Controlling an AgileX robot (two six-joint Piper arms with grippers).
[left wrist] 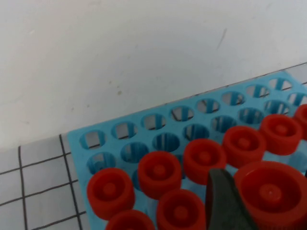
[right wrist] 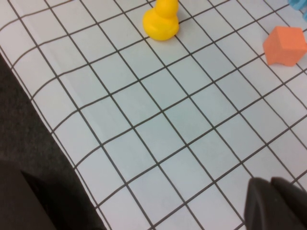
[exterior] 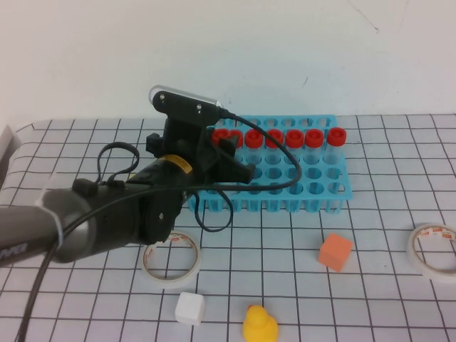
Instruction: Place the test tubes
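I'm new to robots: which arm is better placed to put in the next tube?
Left: the left gripper hovers over the blue rack, apparently gripping a red-capped tube; right gripper sits shut over the gridded table.

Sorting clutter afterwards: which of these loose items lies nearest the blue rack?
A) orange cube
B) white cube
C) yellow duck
A: the orange cube sits just before the blue rack. The left gripper holds a test tube over the rack's left end; the right gripper, shut, hovers over the table.

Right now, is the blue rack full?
Partly: red-capped tubes fill some holes, many empty. Left claw holds another tube above the rack; right claw near table.
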